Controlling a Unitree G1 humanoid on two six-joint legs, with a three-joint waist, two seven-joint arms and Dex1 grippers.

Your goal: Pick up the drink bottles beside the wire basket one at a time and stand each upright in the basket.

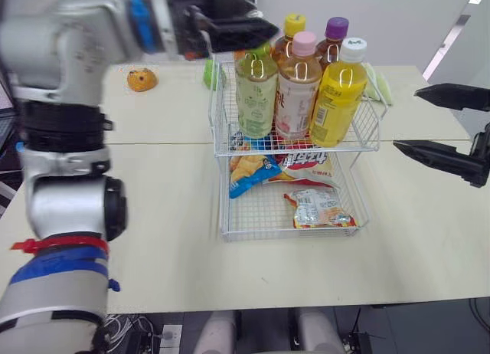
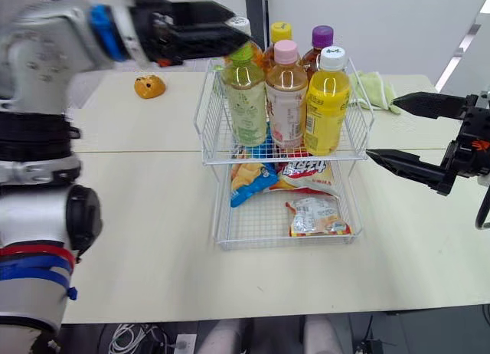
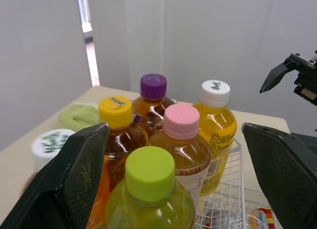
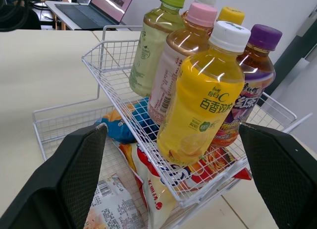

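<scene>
6 bottles (image 1: 297,86) upright in wire basket (image 1: 222,132) just beneath released left hand (image 1: 264,26), yellow bottle (image 4: 203,100) label shows "C"; right hand (image 2: 381,127) released, alongside.

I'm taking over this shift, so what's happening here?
The left gripper, open, hovers by the back left of the drink bottles standing upright in the top tier of the wire basket. The right gripper hangs open and empty to the basket's right. Snack packets lie on the lower tier.

On the pale table (image 1: 153,216) a small orange toy (image 1: 142,80) sits far back on the left, a crumpled green cloth (image 2: 375,87) far back on the right. Nearer lie a blue-and-yellow snack bag (image 1: 251,172) beside a red-and-white bag (image 1: 310,162), and a silvery packet (image 1: 318,208) just in front
</scene>
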